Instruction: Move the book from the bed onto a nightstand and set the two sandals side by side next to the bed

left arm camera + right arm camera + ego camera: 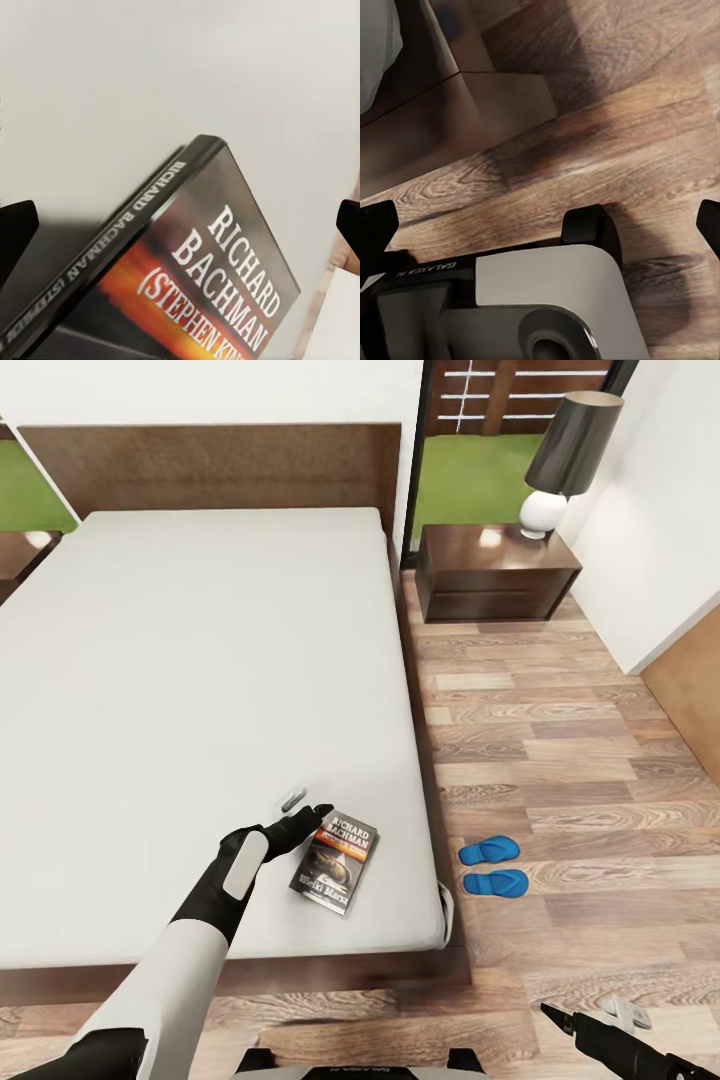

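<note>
The book [335, 865], with a dark cover and white "RICHARD BACHMAN" lettering, lies flat on the grey mattress of the bed [200, 660], near its foot-end right corner. My left gripper [306, 806] hovers open just beyond the book's top left corner, nothing in it. In the left wrist view the book [202, 285] sits close ahead between the spread fingertips [16, 225]. Two blue sandals [489, 850] [495, 882] lie side by side on the floor right of the bed. My right gripper [590, 1015] is open, high over the floor. One nightstand [495, 570] stands right of the headboard.
A lamp [570, 450] with a dark shade stands on the right nightstand. Another nightstand [20, 555] peeks in at the bed's left. A white wall [660, 540] bounds the floor on the right. My own base [532, 307] shows in the right wrist view over wood planks.
</note>
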Robot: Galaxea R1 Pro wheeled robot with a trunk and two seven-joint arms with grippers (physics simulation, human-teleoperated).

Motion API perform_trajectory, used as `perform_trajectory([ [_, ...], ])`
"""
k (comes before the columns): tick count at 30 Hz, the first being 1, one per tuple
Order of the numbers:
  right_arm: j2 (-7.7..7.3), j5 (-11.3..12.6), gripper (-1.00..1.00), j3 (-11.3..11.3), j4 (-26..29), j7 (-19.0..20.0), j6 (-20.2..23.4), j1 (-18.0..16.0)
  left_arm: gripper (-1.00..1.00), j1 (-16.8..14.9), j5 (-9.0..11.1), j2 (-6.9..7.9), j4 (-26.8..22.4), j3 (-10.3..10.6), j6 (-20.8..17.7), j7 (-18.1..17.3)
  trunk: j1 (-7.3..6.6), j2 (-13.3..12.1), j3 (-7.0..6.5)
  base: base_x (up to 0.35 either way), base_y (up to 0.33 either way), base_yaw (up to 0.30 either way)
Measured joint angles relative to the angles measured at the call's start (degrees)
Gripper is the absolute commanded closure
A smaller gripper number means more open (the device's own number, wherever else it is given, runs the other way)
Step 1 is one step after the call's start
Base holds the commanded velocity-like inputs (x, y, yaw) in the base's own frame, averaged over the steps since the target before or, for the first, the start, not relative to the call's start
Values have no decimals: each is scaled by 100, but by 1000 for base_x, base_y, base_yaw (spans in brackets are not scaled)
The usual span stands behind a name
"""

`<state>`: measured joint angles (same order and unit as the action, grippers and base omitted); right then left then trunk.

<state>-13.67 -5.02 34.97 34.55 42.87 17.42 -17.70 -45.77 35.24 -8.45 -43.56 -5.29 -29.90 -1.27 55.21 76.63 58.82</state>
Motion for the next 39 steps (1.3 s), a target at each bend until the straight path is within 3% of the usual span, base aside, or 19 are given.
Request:
perform_trajectory([
  [9,-1,0,-100,0,0,0,0,0,-100,0,-1,0,0,0,0,0,23,42,19,0,0,0],
  [14,0,0,-100,-1,0,0,0,0,-100,-1,-2,0,-4,-1,-6,4,131,241,107,0,0,0],
  [39,-1,0,-100,-2,0,0,0,0,-100,-1,7,0,-4,-1,-2,-1,132,242,108,0,0,0],
])
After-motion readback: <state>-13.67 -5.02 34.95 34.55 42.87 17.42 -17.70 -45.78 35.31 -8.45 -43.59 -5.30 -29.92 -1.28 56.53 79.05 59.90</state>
